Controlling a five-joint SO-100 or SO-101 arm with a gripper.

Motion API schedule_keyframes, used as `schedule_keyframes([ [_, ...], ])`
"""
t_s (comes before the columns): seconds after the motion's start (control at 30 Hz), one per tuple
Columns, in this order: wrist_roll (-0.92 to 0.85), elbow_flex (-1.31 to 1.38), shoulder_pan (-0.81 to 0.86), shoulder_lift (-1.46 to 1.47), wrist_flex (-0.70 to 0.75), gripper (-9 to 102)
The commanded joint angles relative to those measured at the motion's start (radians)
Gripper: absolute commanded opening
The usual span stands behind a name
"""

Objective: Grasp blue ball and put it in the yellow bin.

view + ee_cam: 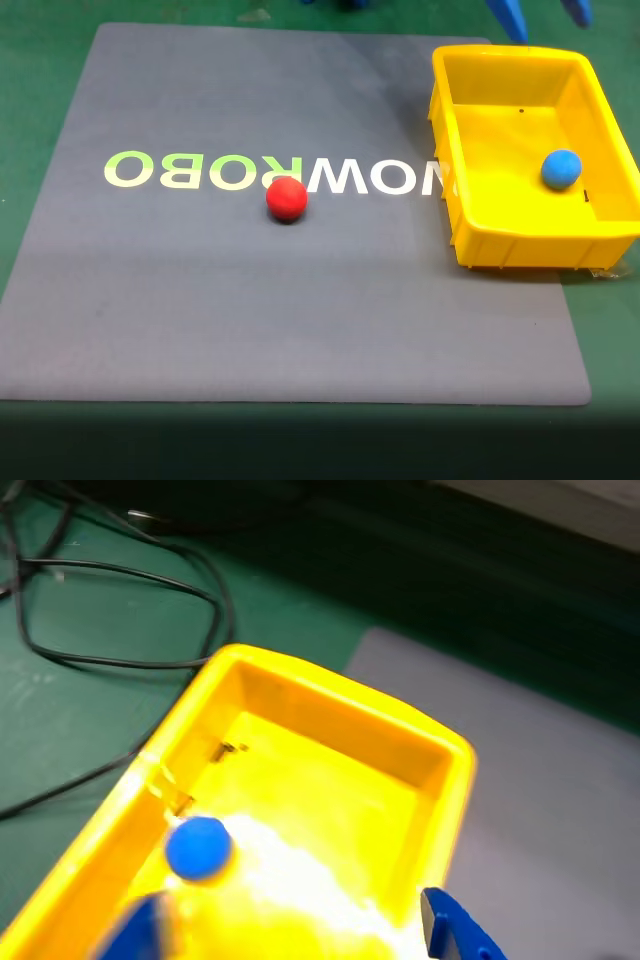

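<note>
Blue ball (198, 848), smooth matte sphere, on glossy yellow bin (445, 780) floor beneath spread-open, empty blue gripper (295, 935).

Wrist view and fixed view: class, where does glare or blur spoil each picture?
Wrist view: glare whitens the yellow bin floor beside the blue ball, and the gripper fingertips are blurred. Fixed view: evenly lit and soft overall, with a dark band along the bottom edge below the grey mat.

A sky-blue ball (561, 168), a bright yellow bin (520, 248), a red ball (286, 198), a grey mat (300, 320) lettered white and pale green.
</note>
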State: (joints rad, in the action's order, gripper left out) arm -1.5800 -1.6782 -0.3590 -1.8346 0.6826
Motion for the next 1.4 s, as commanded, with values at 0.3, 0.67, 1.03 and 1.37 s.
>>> schedule_keyframes([
  [0.3, -0.035, -0.492, 0.276, -0.655, 0.144, 0],
  [0.67, -0.081, -1.193, 0.446, -1.195, 0.144, 0],
  [1.03, -0.048, -1.381, 0.505, -1.336, 0.235, 0],
  [1.37, -0.044, -1.422, 0.491, -1.482, 0.509, 0],
])
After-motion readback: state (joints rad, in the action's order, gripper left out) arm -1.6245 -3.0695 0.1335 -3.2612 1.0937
